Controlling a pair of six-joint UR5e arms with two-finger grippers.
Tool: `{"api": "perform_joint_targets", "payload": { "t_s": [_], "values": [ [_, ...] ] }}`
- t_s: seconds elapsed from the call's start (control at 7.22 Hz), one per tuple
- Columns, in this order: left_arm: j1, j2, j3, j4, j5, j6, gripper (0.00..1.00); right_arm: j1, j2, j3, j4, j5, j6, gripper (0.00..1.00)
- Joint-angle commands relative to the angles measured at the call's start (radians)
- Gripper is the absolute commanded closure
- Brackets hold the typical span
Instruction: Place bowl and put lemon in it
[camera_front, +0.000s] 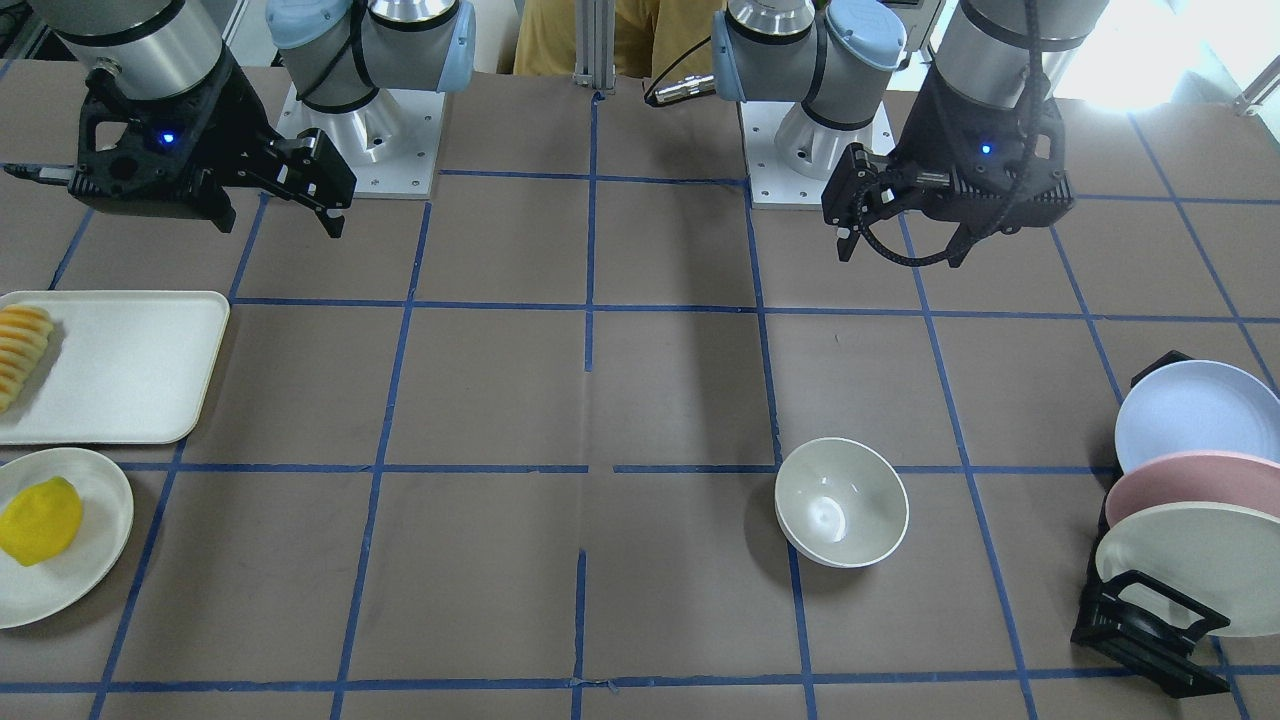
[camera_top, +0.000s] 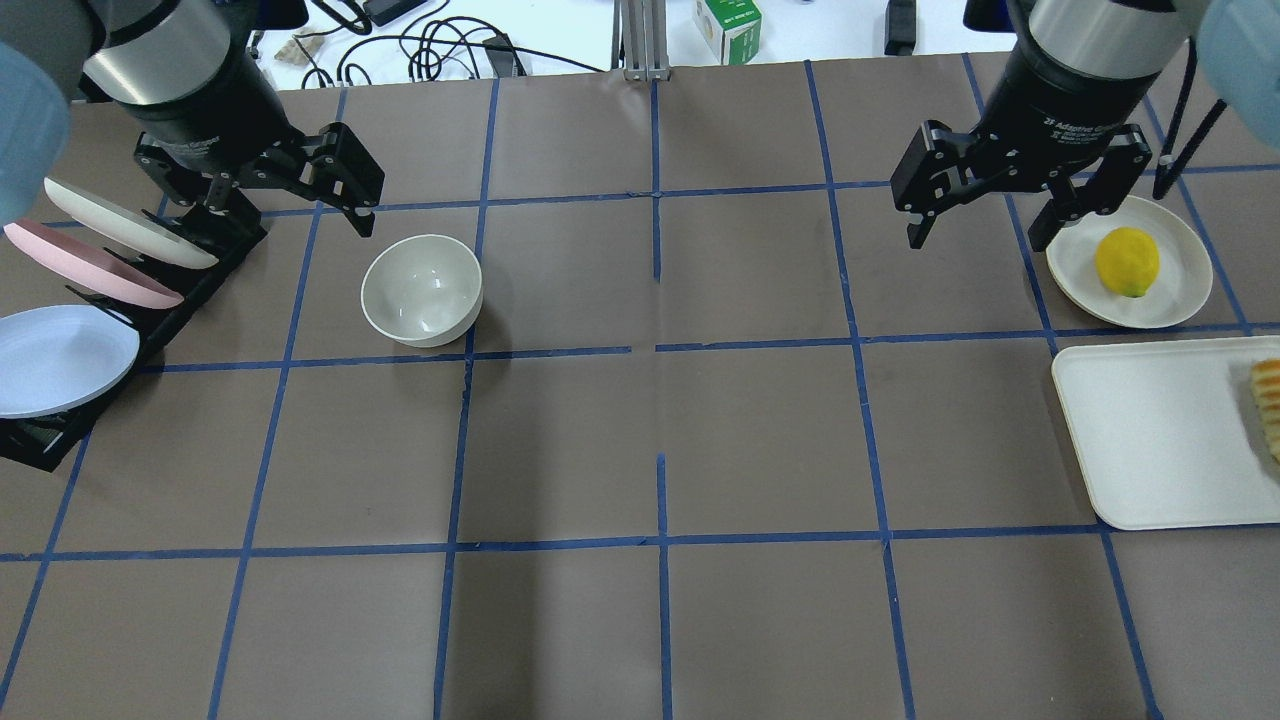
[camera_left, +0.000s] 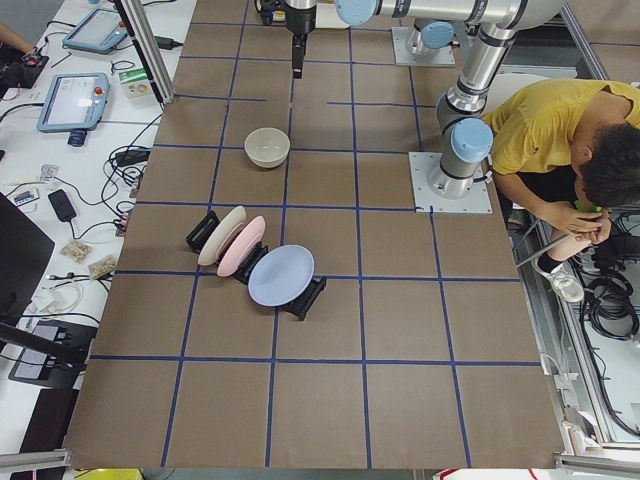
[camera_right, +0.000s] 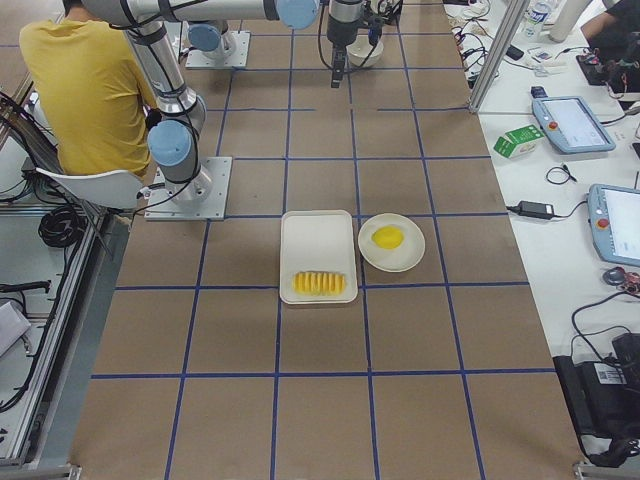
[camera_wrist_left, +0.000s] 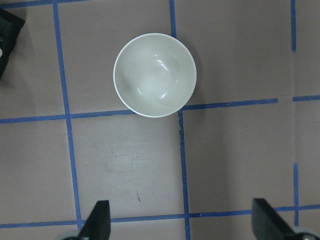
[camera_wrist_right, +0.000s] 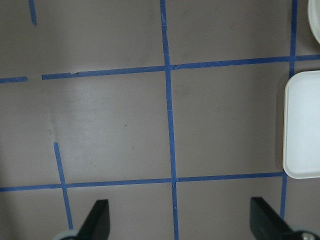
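Note:
The off-white bowl (camera_front: 842, 515) stands upright and empty on the brown table; it also shows in the overhead view (camera_top: 422, 290) and the left wrist view (camera_wrist_left: 155, 75). My left gripper (camera_top: 290, 210) hangs open and empty above the table, just behind the bowl and apart from it (camera_front: 900, 250). The yellow lemon (camera_top: 1127, 261) lies on a flat off-white plate (camera_top: 1180, 290) at the table's right end (camera_front: 40, 520). My right gripper (camera_top: 985, 235) is open and empty, raised just left of that plate (camera_front: 275, 215).
A black rack with blue, pink and cream plates (camera_top: 80, 280) stands left of the bowl. A white tray (camera_top: 1150, 440) with ridged sliced food (camera_top: 1268, 400) lies beside the lemon's plate. A seated person (camera_left: 560, 130) is behind the robot bases.

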Motion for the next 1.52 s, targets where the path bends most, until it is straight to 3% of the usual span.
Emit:
{"api": "perform_joint_targets", "payload": {
  "t_s": [0.0, 0.42, 0.55, 0.69, 0.83, 0.97, 1.11, 1.38],
  "values": [
    [-0.002, -0.004, -0.005, 0.000, -0.002, 0.000, 0.00, 0.000, 0.001, -0.003, -0.003, -0.001, 0.000, 0.00],
    [0.013, -0.013, -0.026, -0.032, -0.044, 0.022, 0.00, -0.009, 0.017, 0.005, -0.012, -0.004, -0.015, 0.00],
    [0.032, -0.060, -0.045, -0.005, -0.048, 0.082, 0.00, -0.027, 0.036, 0.005, -0.025, -0.019, -0.018, 0.00],
    [0.064, -0.117, -0.063, 0.015, -0.052, 0.101, 0.00, -0.088, 0.069, 0.005, -0.024, -0.022, -0.021, 0.00],
    [0.116, -0.189, -0.092, 0.127, -0.055, 0.121, 0.00, -0.184, 0.102, 0.006, -0.029, -0.057, -0.064, 0.00],
    [0.141, -0.261, -0.120, 0.261, -0.057, 0.128, 0.00, -0.258, 0.179, 0.005, -0.102, -0.063, -0.140, 0.00],
    [0.141, -0.310, -0.129, 0.314, -0.058, 0.130, 0.00, -0.314, 0.236, 0.003, -0.250, -0.071, -0.231, 0.00],
    [0.145, -0.363, -0.165, 0.387, -0.063, 0.205, 0.00, -0.384, 0.359, 0.005, -0.414, -0.134, -0.422, 0.00]
  ]
}}
